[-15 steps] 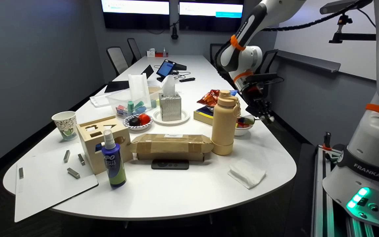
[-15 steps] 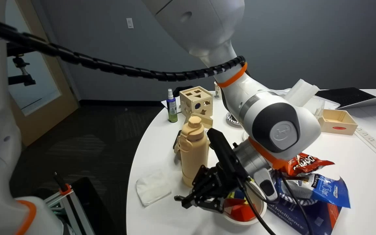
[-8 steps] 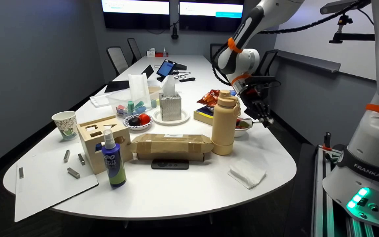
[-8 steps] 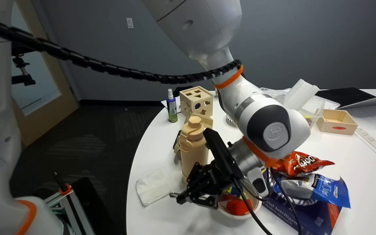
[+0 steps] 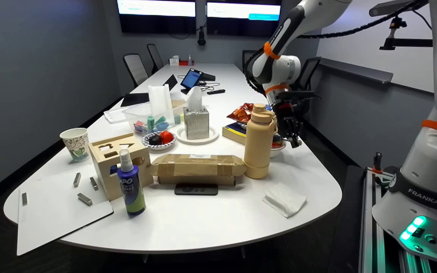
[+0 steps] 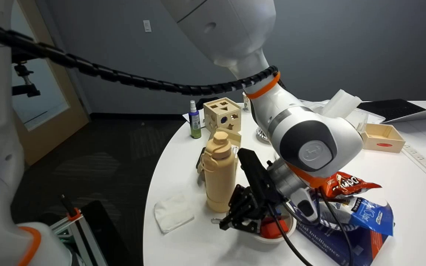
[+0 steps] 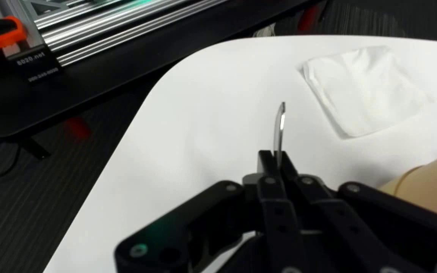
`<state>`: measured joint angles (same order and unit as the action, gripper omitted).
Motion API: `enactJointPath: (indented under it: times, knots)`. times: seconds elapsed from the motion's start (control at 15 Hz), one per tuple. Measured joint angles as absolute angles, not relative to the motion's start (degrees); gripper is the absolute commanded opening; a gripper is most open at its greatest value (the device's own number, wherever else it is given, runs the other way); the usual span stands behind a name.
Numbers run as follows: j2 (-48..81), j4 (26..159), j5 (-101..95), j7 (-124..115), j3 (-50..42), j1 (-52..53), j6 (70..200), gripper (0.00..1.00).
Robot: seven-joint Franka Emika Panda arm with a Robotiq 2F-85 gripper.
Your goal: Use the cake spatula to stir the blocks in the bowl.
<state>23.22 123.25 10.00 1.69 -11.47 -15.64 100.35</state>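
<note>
In an exterior view, far left of the jaws, a door [image 6: 57, 129]; grey wall [image 6: 154, 70] behind; on the white table [image 6: 183, 247], napkin [image 6: 174, 213] left, bottle [image 6: 220, 181] nearer, then the gripper [image 7: 277, 156], pinched tight on the spatula [image 7: 280, 127]! Just right, the bowl [image 6: 274, 240], blocks [image 6: 271, 228] inside; beyond it, the book [image 6: 331, 244].

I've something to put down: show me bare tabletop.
Bare: table between spray bottle, remote and napkin; also its corner between napkin and robot's base. Crowded: around the bowl, with claw, tan bottle and book close.
</note>
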Motion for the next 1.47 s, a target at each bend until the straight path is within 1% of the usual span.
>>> enactJointPath:
  times: [0.13, 0.33, 0.6, 0.93, 1.27, 1.47]
  knots:
    - [22.99, 123.38, 8.89, -1.52, -11.87, -15.13, 102.19, 0.01]
    - [22.55, 123.53, 5.35, -5.88, -12.54, -14.03, 101.48, 0.01]
    - [22.06, 123.69, 1.38, -7.45, -12.57, -13.32, 95.84, 0.01]
    - [22.52, 123.69, 0.76, -2.23, -11.3, -13.14, 88.41, 0.01]
    - [22.99, 123.68, 1.5, 1.62, -10.27, -13.14, 88.3, 0.01]
    - [22.91, 123.66, 2.42, 1.37, -10.36, -13.19, 90.96, 0.01]
